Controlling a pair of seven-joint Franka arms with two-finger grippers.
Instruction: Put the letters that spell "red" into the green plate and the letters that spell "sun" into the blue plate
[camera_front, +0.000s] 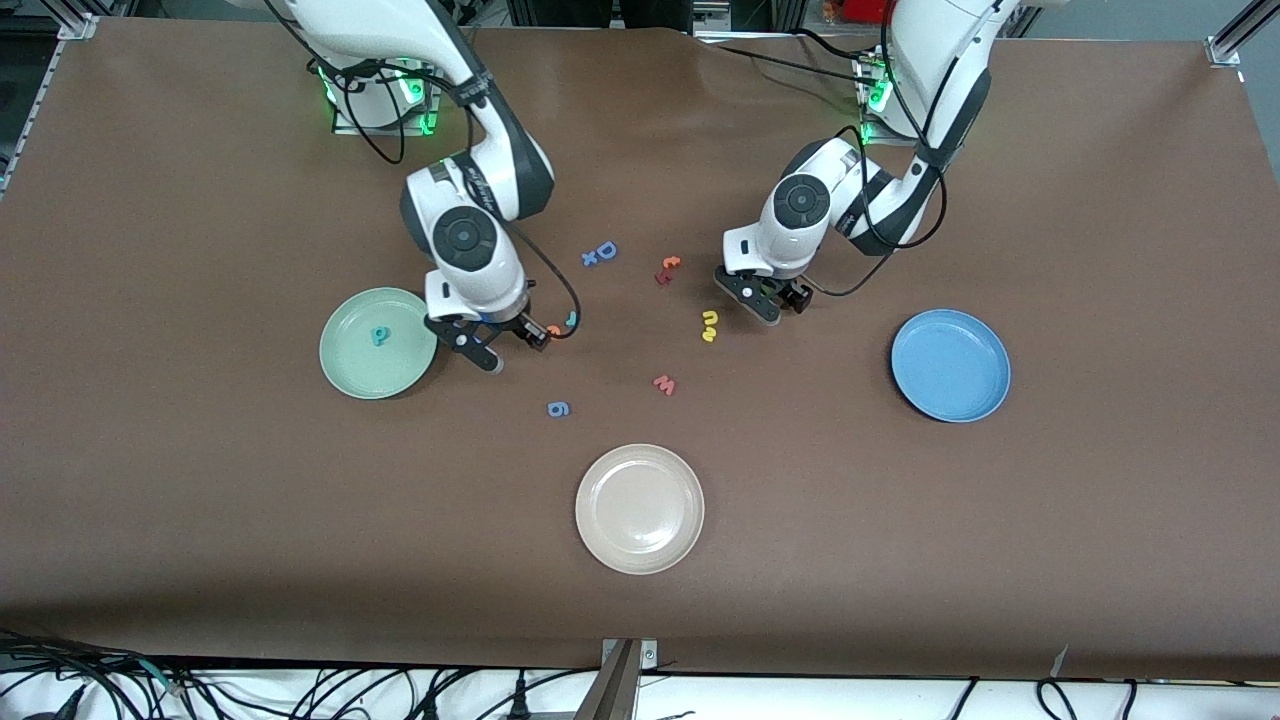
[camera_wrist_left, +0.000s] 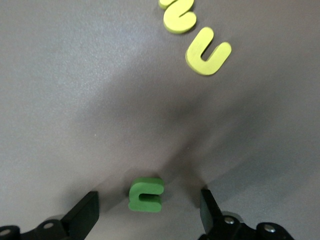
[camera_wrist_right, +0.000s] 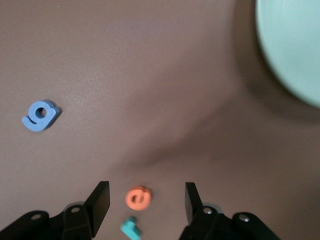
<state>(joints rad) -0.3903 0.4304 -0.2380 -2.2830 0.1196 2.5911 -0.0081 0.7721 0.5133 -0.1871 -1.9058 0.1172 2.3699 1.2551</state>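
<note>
Green "n" (camera_wrist_left: 145, 194) between open left jaws, orange "e" (camera_wrist_right: 138, 197) between open right jaws, both arms low.

Three plates sit on the counter (camera_front: 200, 520). The green plate (camera_front: 350, 375) holds the "d" (camera_front: 380, 336). Just beside it, toward the middle, lie the "e" (camera_front: 553, 330) and "r" (camera_front: 571, 320), the "e" between the right gripper (camera_wrist_right: 145, 197) fingers. The blue plate (camera_front: 950, 400) lies well apart. The "n" (camera_wrist_left: 145, 194) lies between the left gripper (camera_wrist_left: 147, 200) fingers, with the "u" (camera_wrist_left: 207, 52) and "s" (camera_wrist_left: 177, 17) near. The third plate (camera_front: 640, 555) lies nearest the camera, with the "g" (camera_front: 559, 408) and "w" (camera_front: 664, 384) farther back.
</note>
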